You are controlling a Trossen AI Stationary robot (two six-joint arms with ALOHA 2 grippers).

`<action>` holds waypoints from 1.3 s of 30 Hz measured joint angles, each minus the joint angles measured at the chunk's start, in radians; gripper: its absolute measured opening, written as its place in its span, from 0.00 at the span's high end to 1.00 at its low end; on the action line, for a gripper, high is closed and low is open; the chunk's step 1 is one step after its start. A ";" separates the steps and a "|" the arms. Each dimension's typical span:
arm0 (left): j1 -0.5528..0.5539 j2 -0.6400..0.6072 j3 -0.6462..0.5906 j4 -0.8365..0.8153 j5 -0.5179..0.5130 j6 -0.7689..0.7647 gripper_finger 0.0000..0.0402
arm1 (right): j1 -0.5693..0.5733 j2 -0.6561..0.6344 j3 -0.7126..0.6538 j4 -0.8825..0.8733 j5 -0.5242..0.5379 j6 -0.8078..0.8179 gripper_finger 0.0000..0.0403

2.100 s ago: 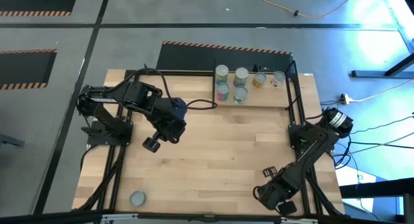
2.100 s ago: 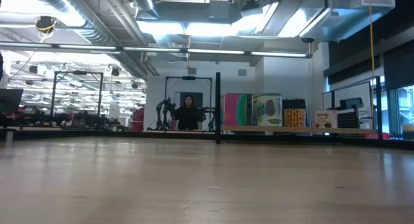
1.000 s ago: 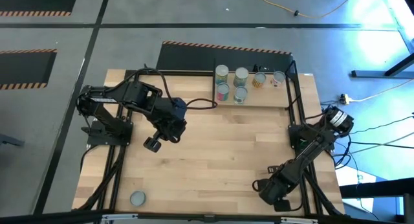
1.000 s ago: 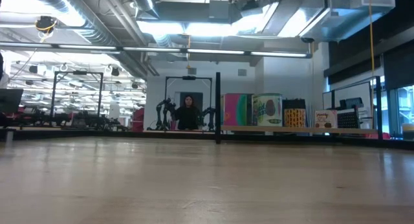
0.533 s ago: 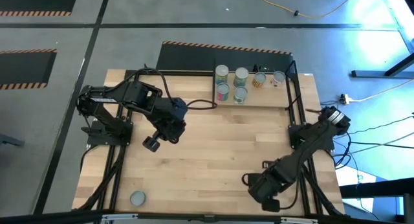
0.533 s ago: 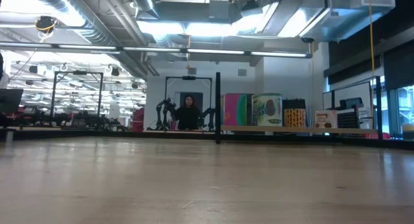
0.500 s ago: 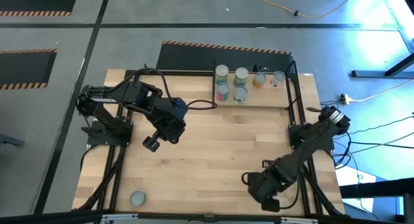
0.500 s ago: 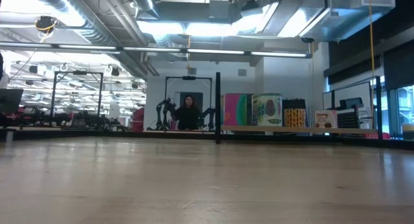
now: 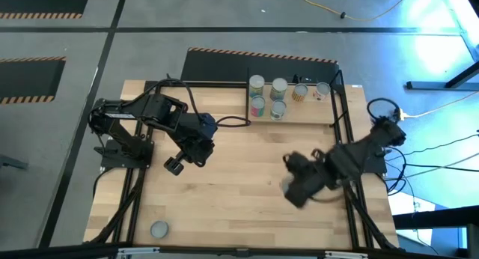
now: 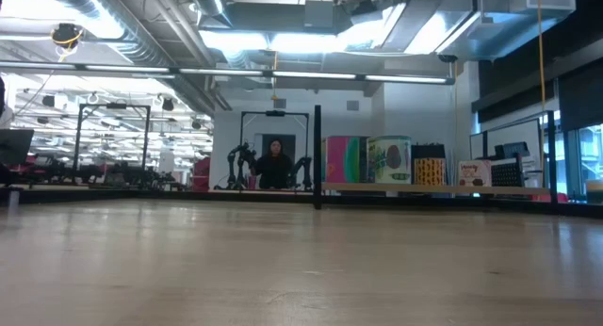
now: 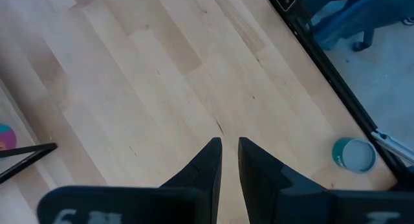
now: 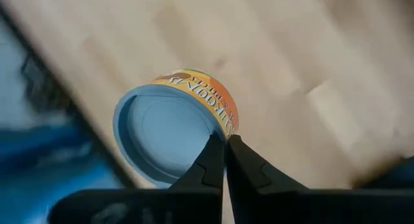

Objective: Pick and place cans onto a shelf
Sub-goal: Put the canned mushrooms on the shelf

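The right gripper (image 12: 225,145) is pinched tight on the rim of an orange-labelled can (image 12: 173,134); its lettering is unreadable. The left gripper (image 11: 229,153) hangs slightly parted, empty.

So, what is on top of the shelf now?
On the shelf, six cans show their round tops from above. What lies beneath each top is covered, so I cannot tell whether any of them are stacked.
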 joint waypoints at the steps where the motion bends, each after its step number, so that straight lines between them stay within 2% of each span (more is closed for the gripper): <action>1: 0.000 0.000 0.000 -0.001 0.000 0.000 0.89 | -0.021 -0.009 -0.017 0.004 0.016 -0.003 0.99; 9: 0.000 -0.001 0.000 -0.004 0.002 0.000 0.89 | -0.194 -0.105 -0.160 0.003 0.038 -0.071 0.99; 19: 0.000 0.000 0.000 -0.004 0.002 0.000 0.89 | -0.409 -0.396 -0.417 0.000 0.117 -0.087 0.99; 24: 0.000 -0.001 0.000 -0.004 0.002 -0.001 0.89 | -0.534 -0.495 -0.524 0.001 0.173 -0.073 0.99; 33: 0.004 0.000 0.000 0.002 0.002 -0.001 0.89 | -0.747 -0.557 -0.711 0.029 0.209 -0.072 0.99; 39: 0.023 0.000 0.000 0.002 0.002 -0.003 0.89 | -0.860 -0.564 -0.793 0.225 0.217 -0.112 0.99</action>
